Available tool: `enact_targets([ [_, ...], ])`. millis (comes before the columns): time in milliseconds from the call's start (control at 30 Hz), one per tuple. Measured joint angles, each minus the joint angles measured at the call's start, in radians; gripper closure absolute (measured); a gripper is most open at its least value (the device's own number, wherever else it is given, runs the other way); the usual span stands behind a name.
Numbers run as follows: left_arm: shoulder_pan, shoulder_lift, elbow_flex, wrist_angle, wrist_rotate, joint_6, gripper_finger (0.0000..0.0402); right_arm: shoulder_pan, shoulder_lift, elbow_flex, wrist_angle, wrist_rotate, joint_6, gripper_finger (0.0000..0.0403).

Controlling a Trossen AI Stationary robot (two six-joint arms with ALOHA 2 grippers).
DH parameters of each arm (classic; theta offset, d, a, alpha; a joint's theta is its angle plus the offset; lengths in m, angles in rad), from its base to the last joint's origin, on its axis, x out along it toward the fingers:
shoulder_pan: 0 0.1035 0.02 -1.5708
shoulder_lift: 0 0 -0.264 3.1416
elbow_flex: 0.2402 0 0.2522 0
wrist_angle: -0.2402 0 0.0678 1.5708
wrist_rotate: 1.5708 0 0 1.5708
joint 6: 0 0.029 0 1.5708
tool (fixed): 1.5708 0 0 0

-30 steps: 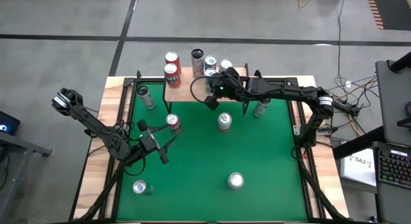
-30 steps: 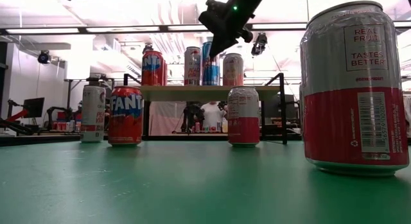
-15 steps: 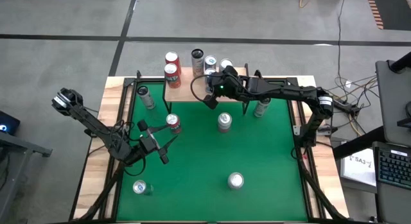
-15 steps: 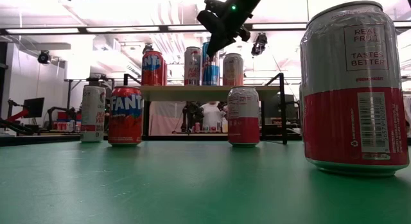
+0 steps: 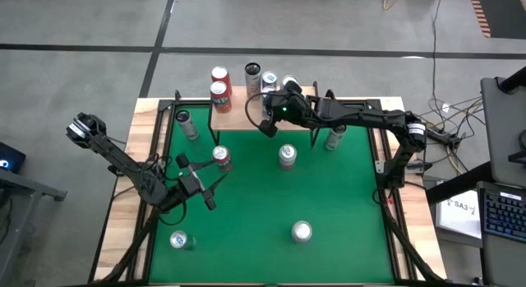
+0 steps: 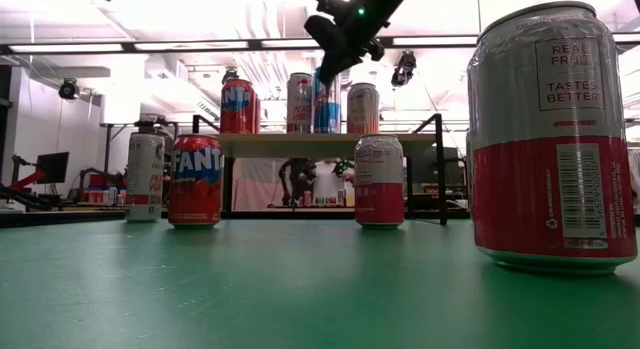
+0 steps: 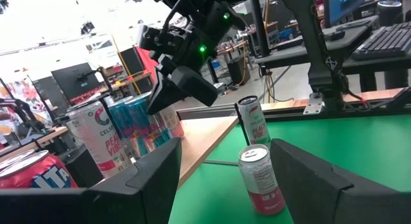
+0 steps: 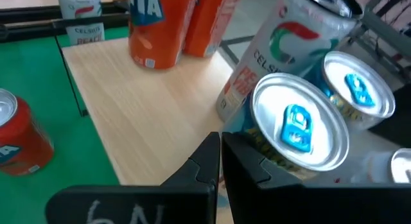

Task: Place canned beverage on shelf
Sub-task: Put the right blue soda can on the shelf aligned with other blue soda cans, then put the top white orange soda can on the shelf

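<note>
The shelf (image 5: 239, 114) stands at the table's far edge on black legs, and several cans stand upright on its wooden top: two red ones (image 5: 219, 93), two white ones (image 5: 253, 74) and two blue ones (image 8: 299, 129). My right gripper (image 5: 266, 129) hangs shut above the shelf's near edge, just beside the blue cans, holding nothing. My left gripper (image 5: 212, 191) is open near the table's left side, pointing level toward the right. A red can (image 5: 222, 158) stands just beyond it and a silver-and-red can (image 7: 260, 179) farther off.
More cans stand upright on the green table: one at the far left (image 5: 188, 122), one beside the shelf's right leg (image 5: 334, 139), and two near the front (image 5: 178, 239) (image 5: 302, 231). A wooden border (image 5: 140, 188) frames the table.
My right gripper has tipped its shut fingers a little upward above the shelf, otherwise staying where it was. The cans have not moved.
</note>
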Motion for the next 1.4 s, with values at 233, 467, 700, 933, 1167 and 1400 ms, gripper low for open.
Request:
enact_targets([
  [233,-0.003,0.015,0.014,0.002,0.0,-0.136,0.0178,0.063,-0.017,0.0,0.002,0.0,-0.042,0.0394],
  [467,-0.03,0.111,0.029,-0.016,0.008,-0.371,0.0178,0.163,-0.03,0.0,0.027,-0.001,-0.119,0.0394],
  [700,-0.047,0.228,0.17,-0.015,0.009,-0.36,0.0178,0.25,-0.041,0.0,0.035,-0.001,-0.18,0.0394],
  [933,-0.106,0.326,0.313,-0.156,-0.01,-0.336,0.0178,0.319,-0.075,-0.003,0.011,-0.001,-0.193,0.0394],
  [1167,-0.199,0.349,0.394,-0.234,-0.12,-0.359,0.0178,0.393,-0.131,-0.003,-0.015,-0.001,-0.196,0.0394],
  [1400,-0.294,0.334,0.39,-0.249,-0.159,-0.412,0.0178,0.464,-0.176,-0.004,-0.143,-0.005,-0.138,0.0394],
])
